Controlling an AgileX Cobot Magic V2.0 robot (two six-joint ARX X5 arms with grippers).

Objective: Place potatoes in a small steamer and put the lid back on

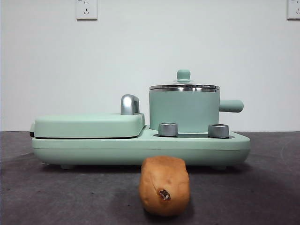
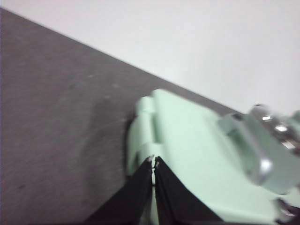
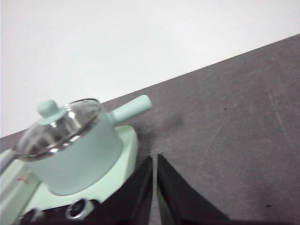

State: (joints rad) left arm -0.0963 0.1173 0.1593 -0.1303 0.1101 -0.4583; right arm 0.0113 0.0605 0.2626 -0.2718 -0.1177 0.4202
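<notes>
Front camera low, level, close to cooker (image 1: 140, 143); wrist cameras above its opposite ends.

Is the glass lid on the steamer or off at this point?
On. The lid sits level on the small steamer rim, knob up.

Matt rough-skinned potato (image 1: 164, 185), glossy mint steamer (image 1: 184, 110) with polished steel rim, clear glass lid (image 3: 60, 126)

potato (image 1: 164, 186): oblong, tan-brown, dark spot on its near end, lying on the table; in neither pincer's view.
steamer (image 3: 77, 157): mint-green, upright, handle out sideways, beside the right pincer (image 3: 154, 158).
lid (image 3: 58, 126): clear glass, green knob, seated on the steamer.
</notes>
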